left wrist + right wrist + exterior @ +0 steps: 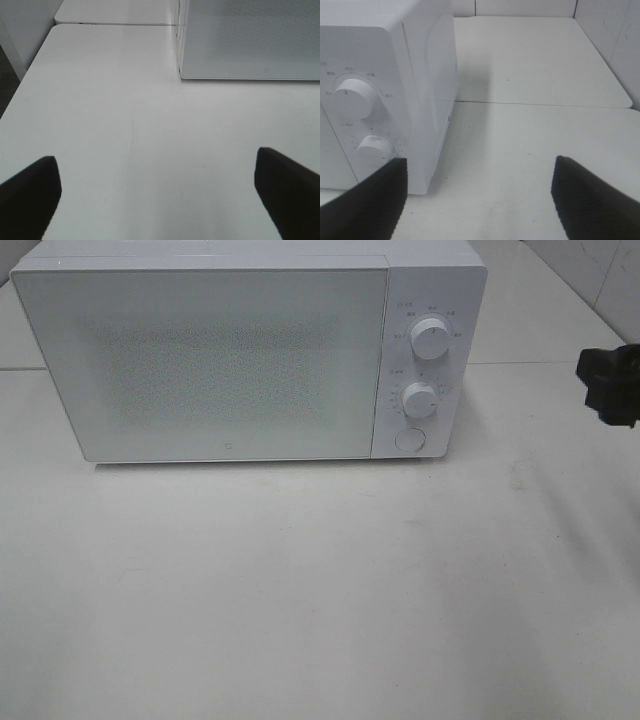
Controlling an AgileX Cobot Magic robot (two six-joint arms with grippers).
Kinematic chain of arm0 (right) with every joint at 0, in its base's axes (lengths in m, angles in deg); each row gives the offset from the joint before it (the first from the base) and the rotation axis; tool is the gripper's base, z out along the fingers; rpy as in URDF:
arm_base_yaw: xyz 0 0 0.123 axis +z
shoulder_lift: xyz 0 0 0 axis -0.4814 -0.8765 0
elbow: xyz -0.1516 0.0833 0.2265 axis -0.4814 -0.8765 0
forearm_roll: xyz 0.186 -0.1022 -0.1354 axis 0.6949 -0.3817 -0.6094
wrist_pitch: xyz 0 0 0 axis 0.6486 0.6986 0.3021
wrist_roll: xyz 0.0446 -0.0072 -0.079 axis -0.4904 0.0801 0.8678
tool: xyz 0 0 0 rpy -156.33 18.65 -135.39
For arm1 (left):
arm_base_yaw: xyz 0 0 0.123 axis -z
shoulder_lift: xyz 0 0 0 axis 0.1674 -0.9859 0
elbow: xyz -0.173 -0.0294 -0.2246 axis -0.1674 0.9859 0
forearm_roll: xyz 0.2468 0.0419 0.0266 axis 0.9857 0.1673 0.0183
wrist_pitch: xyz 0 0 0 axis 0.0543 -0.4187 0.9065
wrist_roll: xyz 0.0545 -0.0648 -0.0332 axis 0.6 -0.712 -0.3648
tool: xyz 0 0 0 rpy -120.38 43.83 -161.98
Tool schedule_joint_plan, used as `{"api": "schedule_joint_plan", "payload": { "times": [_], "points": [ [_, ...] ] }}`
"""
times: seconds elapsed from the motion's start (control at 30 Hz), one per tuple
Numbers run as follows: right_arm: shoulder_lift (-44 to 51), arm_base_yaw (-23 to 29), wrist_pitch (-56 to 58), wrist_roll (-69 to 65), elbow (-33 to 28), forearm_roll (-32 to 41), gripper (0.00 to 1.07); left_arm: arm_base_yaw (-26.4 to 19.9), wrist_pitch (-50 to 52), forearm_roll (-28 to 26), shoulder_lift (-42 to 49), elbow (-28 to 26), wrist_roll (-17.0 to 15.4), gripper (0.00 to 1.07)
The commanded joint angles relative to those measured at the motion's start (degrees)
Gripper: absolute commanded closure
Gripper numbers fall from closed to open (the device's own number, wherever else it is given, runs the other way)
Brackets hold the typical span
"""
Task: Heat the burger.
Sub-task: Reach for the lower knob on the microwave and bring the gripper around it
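Observation:
The burger is not in view in any frame. A white microwave (230, 355) stands at the back of the table with its door shut; it has two round knobs (429, 338) and a round button (409, 440) on its right panel. My right gripper (610, 385) shows as a black shape at the right edge, to the right of the microwave; in the right wrist view it (477, 200) is open and empty, facing the knobs (352, 97). My left gripper (157, 195) is open and empty over bare table, near the microwave's left front corner (182, 75). It is out of the exterior view.
The white table (320, 590) spreads in front of the microwave. A table seam (540, 103) runs behind the right gripper, with a tiled wall (600, 270) at the back right. The table's left edge (20, 90) drops off beside the left gripper.

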Motion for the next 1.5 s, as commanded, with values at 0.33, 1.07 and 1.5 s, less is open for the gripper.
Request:
{"api": "schedule_joint_plan", "payload": {
  "times": [0.33,1.07,1.5],
  "points": [
    [-10.9,15.0,-22.4,15.4,-2.8,23.4,0.31,0.3,0.4,-0.6,1.5,0.2,-0.3,0.05],
    [-31.3,35.7,-50.5,13.9,-1.0,42.1,0.31,0.3,0.4,-0.6,1.5,0.2,-0.3,0.05],
    [-35.6,39.6,-50.2,13.5,5.6,45.8,0.31,0.3,0.4,-0.6,1.4,0.2,-0.3,0.05]
  ]
}}
